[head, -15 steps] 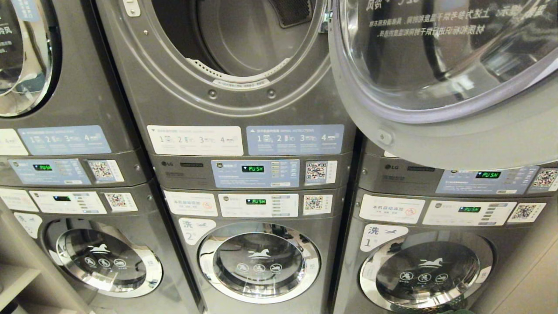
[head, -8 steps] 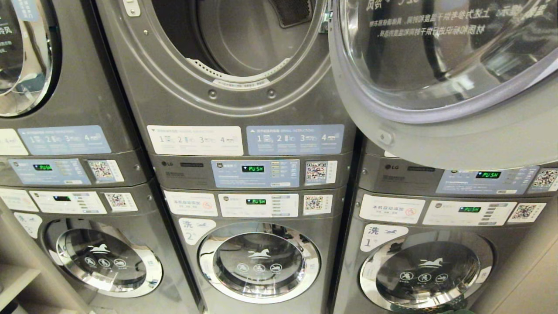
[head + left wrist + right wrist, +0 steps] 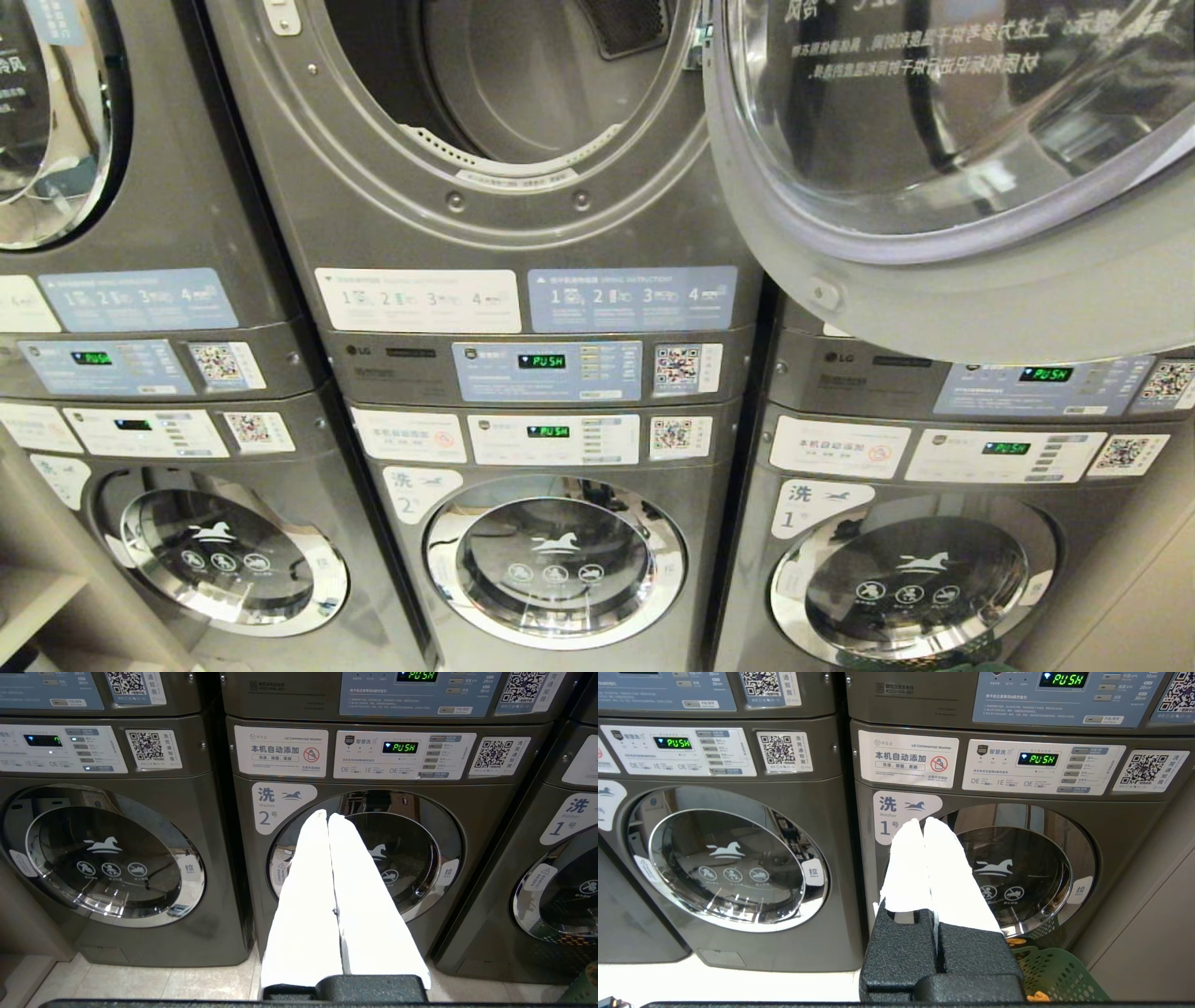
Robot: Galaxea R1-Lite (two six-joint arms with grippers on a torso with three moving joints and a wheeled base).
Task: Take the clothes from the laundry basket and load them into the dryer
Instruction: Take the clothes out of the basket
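You haven't started loading: the dryer (image 3: 485, 112) stands open up high, its door (image 3: 934, 168) swung right. Both the left pincer (image 3: 328, 815) and right pincer (image 3: 923, 822) are closed and empty. Next, reach down right to the laundry basket (image 3: 1052, 970) holding the clothes (image 3: 1034, 997).

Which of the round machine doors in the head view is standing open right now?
The dryer atop the tower labelled 2: its door is swung aside right, drum exposed. The washer doors below are shut.
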